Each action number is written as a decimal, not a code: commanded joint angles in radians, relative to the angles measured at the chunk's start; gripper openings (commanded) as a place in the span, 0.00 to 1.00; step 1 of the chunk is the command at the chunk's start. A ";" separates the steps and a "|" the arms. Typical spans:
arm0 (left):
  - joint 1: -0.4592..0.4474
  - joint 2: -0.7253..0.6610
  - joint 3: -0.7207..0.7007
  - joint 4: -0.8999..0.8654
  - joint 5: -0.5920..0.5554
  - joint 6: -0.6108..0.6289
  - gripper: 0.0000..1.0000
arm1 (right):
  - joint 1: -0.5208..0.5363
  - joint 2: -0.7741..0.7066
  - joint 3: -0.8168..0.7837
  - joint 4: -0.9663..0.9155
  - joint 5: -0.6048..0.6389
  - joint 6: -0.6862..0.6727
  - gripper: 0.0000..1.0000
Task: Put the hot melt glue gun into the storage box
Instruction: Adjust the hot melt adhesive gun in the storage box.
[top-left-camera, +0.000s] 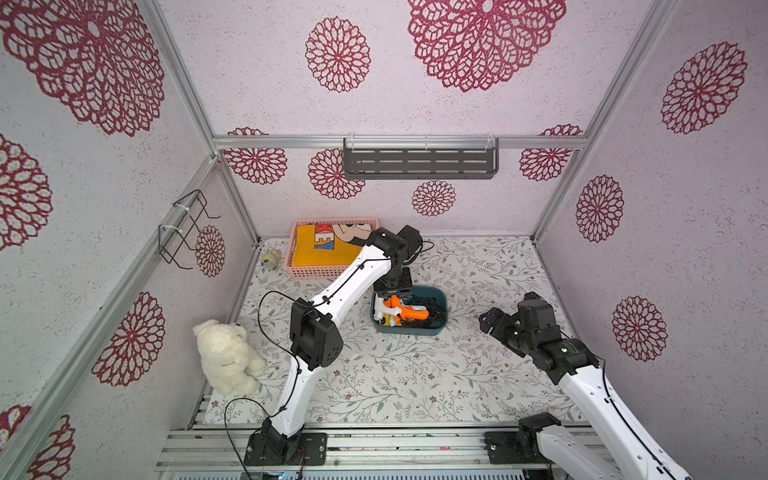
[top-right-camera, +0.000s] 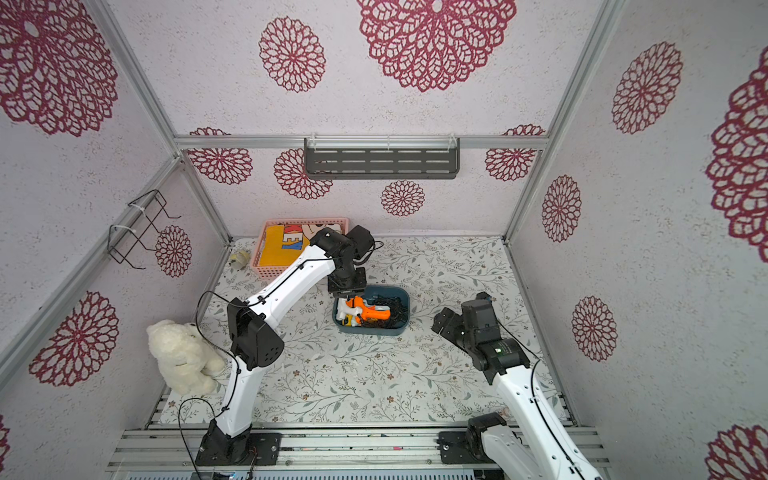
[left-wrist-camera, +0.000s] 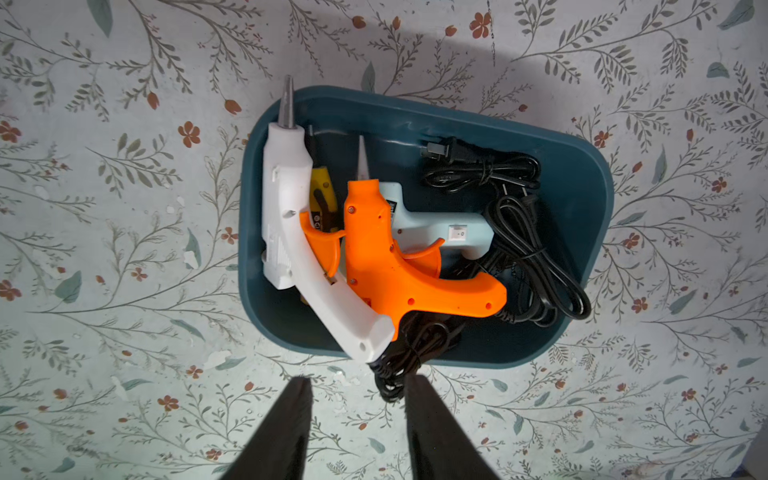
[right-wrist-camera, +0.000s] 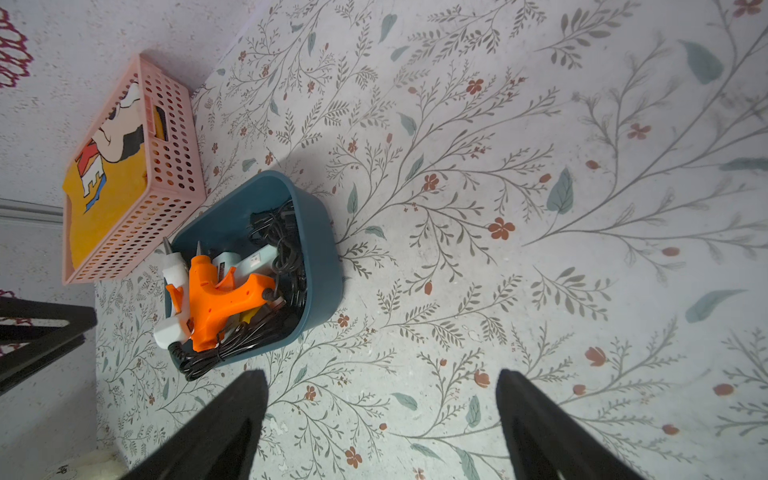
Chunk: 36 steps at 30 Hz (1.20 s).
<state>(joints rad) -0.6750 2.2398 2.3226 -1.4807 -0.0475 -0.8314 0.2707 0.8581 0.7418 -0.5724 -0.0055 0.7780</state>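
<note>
White glue gun (left-wrist-camera: 286, 199) lay in box (left-wrist-camera: 582, 208) | left gripper (left-wrist-camera: 359, 380) partly open, empty | right gripper (right-wrist-camera: 381, 374) spread | next, likely: lift away

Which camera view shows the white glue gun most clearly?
The left wrist view: the white glue gun lies large and whole, its nozzle past the storage box rim. The right wrist view shows it smaller, partly behind the orange gun. In both top views it is tiny.

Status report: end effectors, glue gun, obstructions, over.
Left end effector partly open, empty. Right end effector open, empty. White glue gun in storage box, nozzle over rim. Nothing blocking.
</note>
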 joint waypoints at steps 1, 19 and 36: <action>-0.017 0.029 -0.047 0.055 0.043 -0.015 0.38 | -0.005 -0.005 0.000 0.013 -0.010 -0.007 0.93; -0.024 -0.015 -0.324 0.163 0.073 -0.034 0.27 | -0.005 -0.007 -0.023 0.025 -0.028 0.002 0.92; -0.036 -0.148 -0.098 0.009 -0.071 -0.042 0.73 | -0.005 -0.008 0.018 0.032 0.011 -0.030 0.91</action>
<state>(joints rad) -0.6964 2.1803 2.1834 -1.4166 -0.0475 -0.8722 0.2707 0.8558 0.7177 -0.5575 -0.0265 0.7765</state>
